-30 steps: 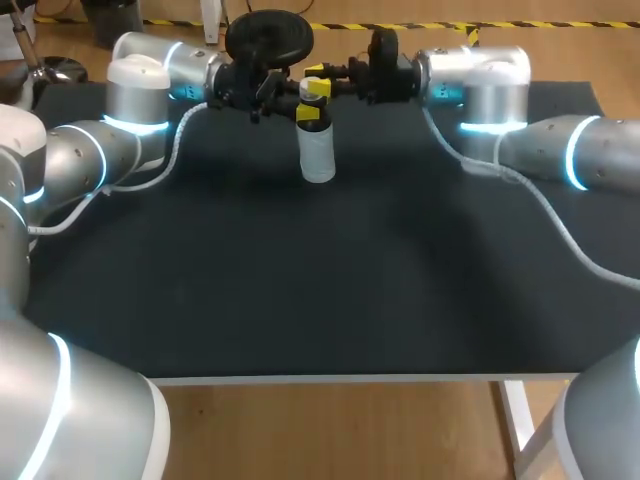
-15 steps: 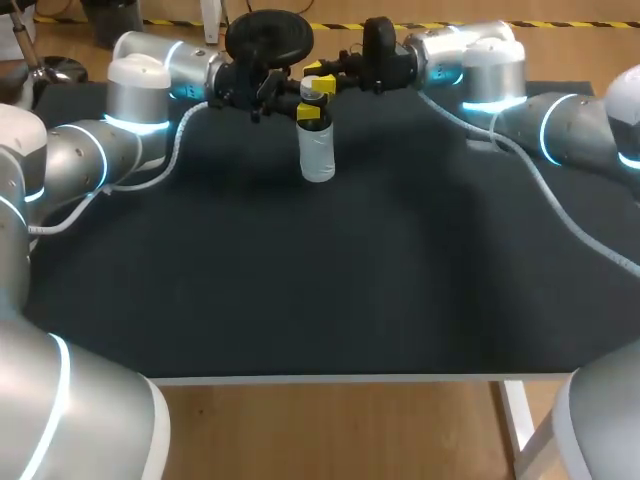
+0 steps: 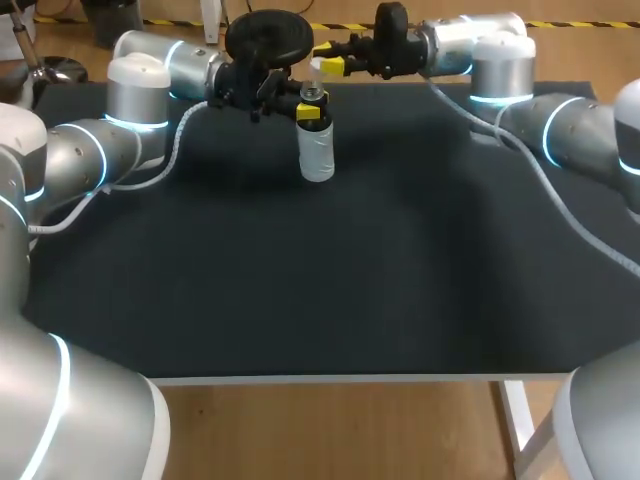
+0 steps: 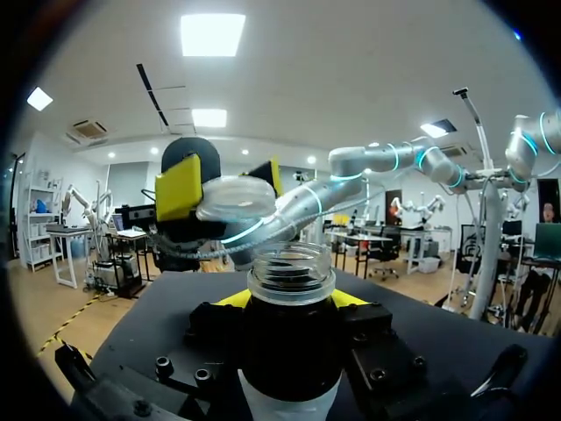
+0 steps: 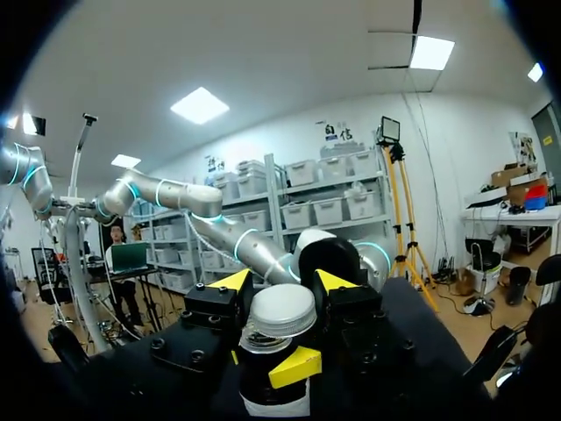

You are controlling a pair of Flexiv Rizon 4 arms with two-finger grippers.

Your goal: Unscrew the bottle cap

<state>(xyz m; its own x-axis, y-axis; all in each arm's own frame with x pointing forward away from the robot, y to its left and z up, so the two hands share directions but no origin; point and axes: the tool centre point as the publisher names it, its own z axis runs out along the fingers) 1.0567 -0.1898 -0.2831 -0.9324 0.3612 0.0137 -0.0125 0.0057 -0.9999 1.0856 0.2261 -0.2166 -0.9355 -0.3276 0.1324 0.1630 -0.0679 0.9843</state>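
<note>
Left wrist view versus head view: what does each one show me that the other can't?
Only the left wrist view shows the threaded rim around the open mouth of the bottle, close up. Only the head view shows the whole bottle upright on the black table, with the left arm and right arm coming in from the sides. Both show the left gripper shut on the bottle's neck and the right gripper holding the cap clear of the mouth.

Robotics lab, silver left arm (image 3: 130, 100) and right arm (image 3: 500, 70) at a black table (image 3: 300, 280), striped hazard tape (image 3: 440, 24) on wood floor (image 3: 330, 430) at frame's top edge, shelves (image 5: 324, 202) of storage bins, ceiling panel lights (image 4: 213, 33)
</note>
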